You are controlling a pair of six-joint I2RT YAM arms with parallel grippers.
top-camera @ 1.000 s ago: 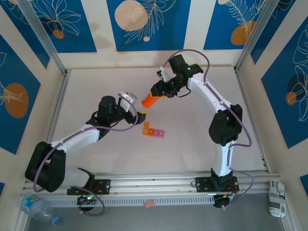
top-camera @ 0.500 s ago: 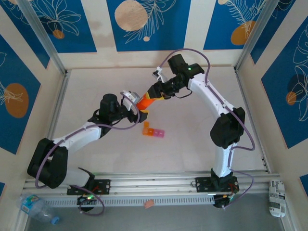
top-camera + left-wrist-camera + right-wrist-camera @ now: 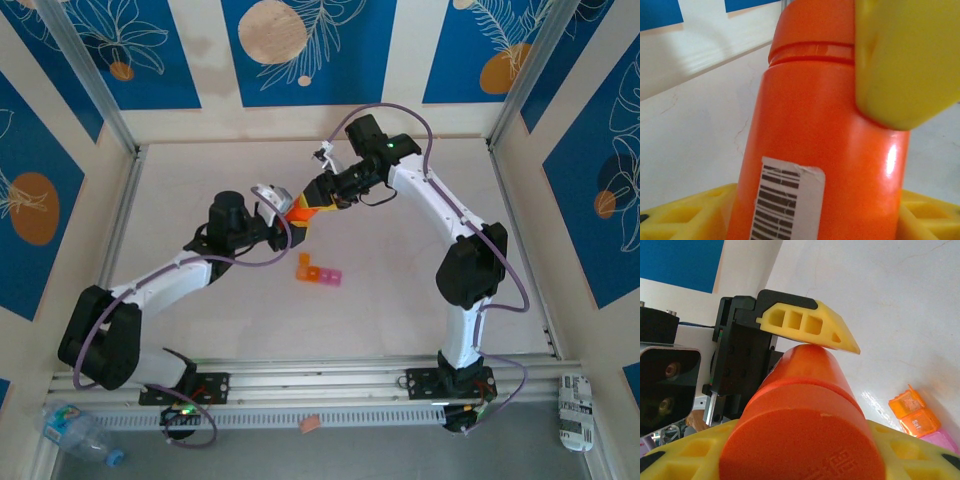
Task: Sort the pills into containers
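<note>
Room: cream walls carrying glossy blue panels with white line-drawn leaves and flat orange and peach discs; aluminium rails in the corners and along the near edge
Bench: matt off-white board, faint hairline cracks seen from the left wrist
Containers: short strip of small joined translucent plastic cubes, some orange and two pink, lying on the bench near its middle, just nearer than the two tools and apart from both; "Sat" readable on an orange cube from the right wrist, with an orange flap tilted beside it
Orange bottle: smooth, shiny plastic cylinder with a narrower ridged collar under the cap, held off the bench and tilted between the two arms
Cap: flat round orange top, raised moulded characters near its edge, too cropped to read
Label: white sticker with black barcode bars, no readable words
Right tool: yellow lattice-moulded plastic, clamped on the cap end of the orange bottle
Left tool: black body with yellow wedge-shaped fingers pierced by square hollows, set either side of the bottle's base end, the upper one touching it; gripping or merely around it, cannot tell
Cables: purple, looping along both white arms
</note>
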